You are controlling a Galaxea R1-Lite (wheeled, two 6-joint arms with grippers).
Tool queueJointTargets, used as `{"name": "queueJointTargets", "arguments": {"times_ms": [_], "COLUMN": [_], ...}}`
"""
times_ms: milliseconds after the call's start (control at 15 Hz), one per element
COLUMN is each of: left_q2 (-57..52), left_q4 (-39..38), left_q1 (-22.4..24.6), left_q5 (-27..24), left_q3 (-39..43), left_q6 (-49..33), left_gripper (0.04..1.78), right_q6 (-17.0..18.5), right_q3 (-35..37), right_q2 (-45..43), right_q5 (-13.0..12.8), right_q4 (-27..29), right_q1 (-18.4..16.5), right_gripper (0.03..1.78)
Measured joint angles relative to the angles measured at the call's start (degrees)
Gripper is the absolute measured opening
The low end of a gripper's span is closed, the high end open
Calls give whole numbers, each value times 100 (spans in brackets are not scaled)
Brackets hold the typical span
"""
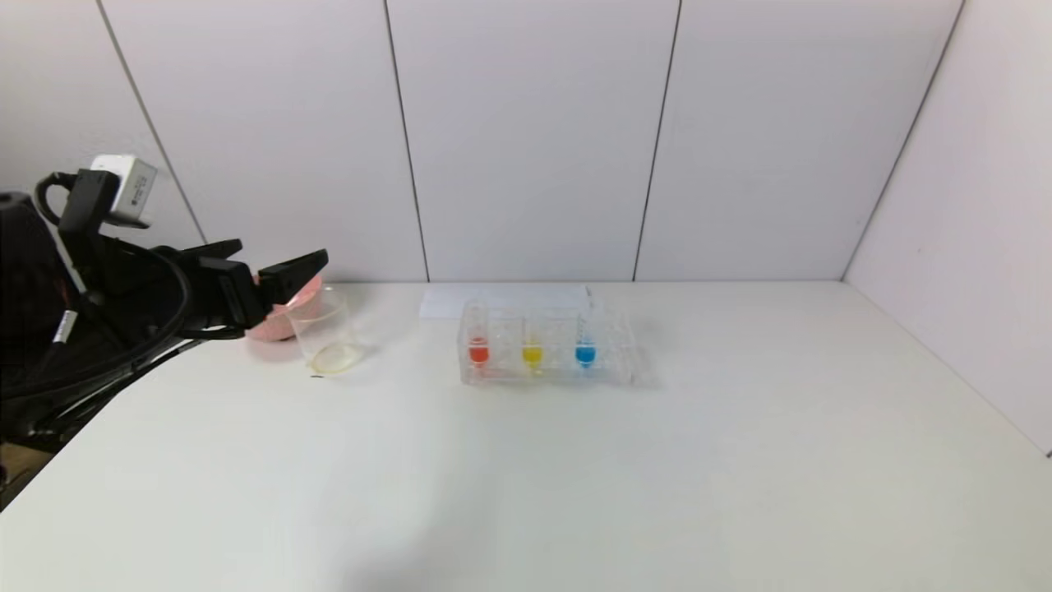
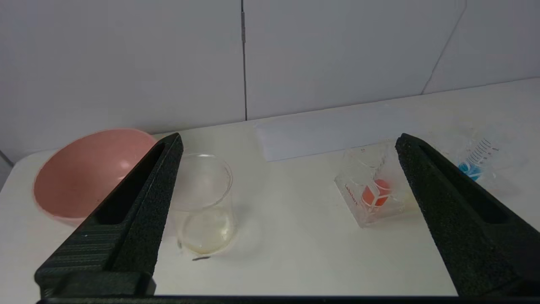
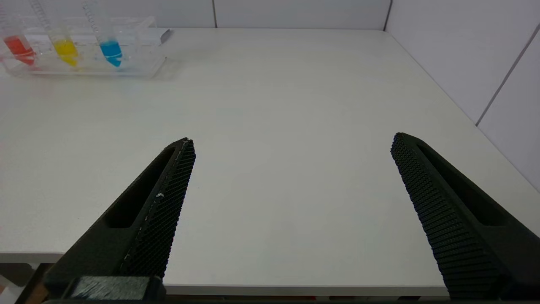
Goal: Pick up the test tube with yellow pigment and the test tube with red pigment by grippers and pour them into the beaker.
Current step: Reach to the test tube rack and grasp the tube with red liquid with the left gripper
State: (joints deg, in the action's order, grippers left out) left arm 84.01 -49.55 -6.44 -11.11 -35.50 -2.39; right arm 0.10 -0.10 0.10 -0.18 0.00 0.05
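Nothing done yet: red tube (image 1: pixel 477 341) & yellow tube (image 1: pixel 532 344) mid-frame in rack (image 1: pixel 612 353), beaker (image 1: pixel 326 333) unfilled; left gripper (image 1: pixel 275 261) & right gripper (image 3: pixel 291 145) both spread wide, holding nothing.

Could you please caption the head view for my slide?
Open left gripper hovers beside clear glass beaker; red, yellow test tubes wait racked.

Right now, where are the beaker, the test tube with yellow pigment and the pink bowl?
beaker (image 1: pixel 327 333): head view, on its clear wall.
test tube with yellow pigment (image 1: pixel 532 354): head view, on the yellow liquid.
pink bowl (image 2: pixel 86 169): left wrist view, on its inner surface.
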Motion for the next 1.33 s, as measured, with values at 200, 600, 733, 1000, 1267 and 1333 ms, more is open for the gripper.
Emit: {"name": "queueJointTargets", "arguments": {"times_ms": [200, 600, 733, 1000, 1267, 1333], "left_q2": [500, 941, 1136, 1715, 2338, 2454], "left_q4": [-400, -430, -575, -1395, -1916, -1924], "left_q1": [-332, -937, -1087, -1337, -1657, -1720], "left_q5": [6, 424, 446, 502, 891, 905], "left_q3": [-77, -176, -195, -204, -315, -347], "left_q6": [7, 18, 13, 20, 50, 49], "left_gripper": [176, 176, 176, 176, 176, 176], "right_q6": [0, 0, 0, 1, 0, 0], "right_q3": [0, 0, 0, 0, 0, 0], "right_q2": [0, 0, 0, 0, 0, 0], "right_q5": [-2, -4, -4, -4, -2, -2], "right_q4": [0, 0, 0, 0, 0, 0], "right_q1": [5, -2, 0, 5, 5, 5], "right_gripper": [170, 170, 170, 170, 170, 170]}}
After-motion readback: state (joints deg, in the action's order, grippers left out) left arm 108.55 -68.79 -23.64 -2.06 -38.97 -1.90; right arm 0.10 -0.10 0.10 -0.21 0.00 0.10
